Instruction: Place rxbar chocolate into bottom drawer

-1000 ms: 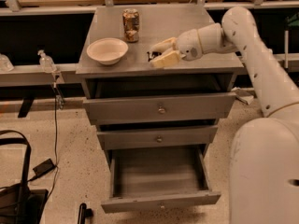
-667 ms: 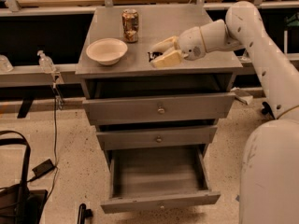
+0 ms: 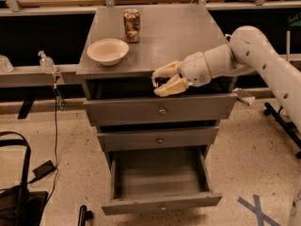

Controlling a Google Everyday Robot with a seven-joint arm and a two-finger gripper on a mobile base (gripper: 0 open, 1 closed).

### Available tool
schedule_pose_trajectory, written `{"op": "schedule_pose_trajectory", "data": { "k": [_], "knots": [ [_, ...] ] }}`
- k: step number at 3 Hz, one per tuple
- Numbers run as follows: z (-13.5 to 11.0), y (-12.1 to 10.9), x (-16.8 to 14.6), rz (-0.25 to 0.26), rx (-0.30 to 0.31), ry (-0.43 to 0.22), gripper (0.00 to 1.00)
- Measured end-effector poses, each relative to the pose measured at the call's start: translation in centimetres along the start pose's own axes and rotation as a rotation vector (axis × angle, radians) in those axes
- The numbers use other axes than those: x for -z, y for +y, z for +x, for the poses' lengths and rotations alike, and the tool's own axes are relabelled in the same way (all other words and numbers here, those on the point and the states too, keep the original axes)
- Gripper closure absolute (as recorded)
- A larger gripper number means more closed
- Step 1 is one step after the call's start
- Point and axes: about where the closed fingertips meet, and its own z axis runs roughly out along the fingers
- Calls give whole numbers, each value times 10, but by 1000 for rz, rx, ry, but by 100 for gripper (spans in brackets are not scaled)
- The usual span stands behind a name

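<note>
At the cabinet-top front edge, gripper (image 3: 165, 80): jaws pinching the dark rxbar chocolate (image 3: 162, 81); lettering unreadable
bottom drawer (image 3: 160, 204): open, at 6 o'clock below gripper
can (image 3: 132, 26): at 11 o'clock; label illegible

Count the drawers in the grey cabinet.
3, stacked: top drawer under the cabinet top, middle drawer below it, bottom drawer pulled open. None looks hidden. The gripper hangs at the cabinet top's front edge.
</note>
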Motion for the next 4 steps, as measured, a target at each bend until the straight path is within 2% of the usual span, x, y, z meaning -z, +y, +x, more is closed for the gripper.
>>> {"op": "schedule_pose_trajectory", "data": {
  "k": [1, 2, 3, 4],
  "knots": [
    [16, 7, -12, -37, -17, -152, 100],
    [67, 41, -39, 6, -27, -336, 100],
    [103, 75, -48, 125, 13, -371, 100],
    [121, 86, -50, 189, 24, -340, 100]
  ]
}}
